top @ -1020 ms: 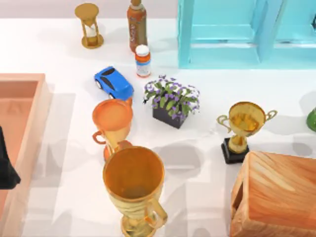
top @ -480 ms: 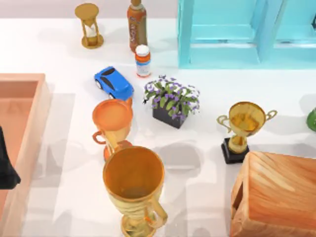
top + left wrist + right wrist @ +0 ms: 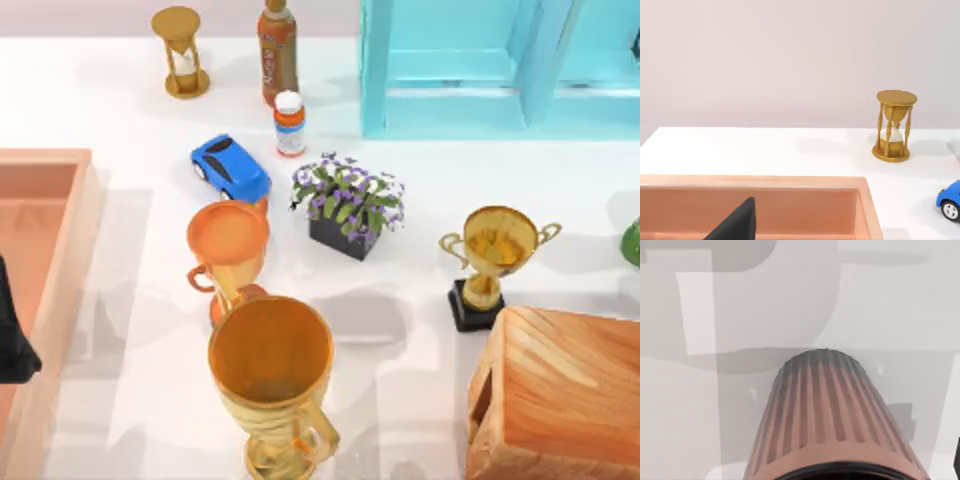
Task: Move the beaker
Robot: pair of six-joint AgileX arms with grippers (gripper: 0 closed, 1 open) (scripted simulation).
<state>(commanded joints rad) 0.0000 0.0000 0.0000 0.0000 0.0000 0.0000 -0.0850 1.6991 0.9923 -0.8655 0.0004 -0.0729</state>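
Sitting at the far right edge of the table, the beaker (image 3: 633, 243) — a glossy dark-green rounded vessel, only partly seen — stands untouched, just beyond the gold trophy (image 3: 494, 262) and above the wooden box (image 3: 560, 395). The left gripper (image 3: 12, 335) rests over the peach tray (image 3: 60, 200) at the left edge; whether its fingers are apart or together cannot be told. Reaching the beaker well likely means the right arm approaching from the right side, clear of the trophy's handles — smooth curved glass would want a centred, level grip.
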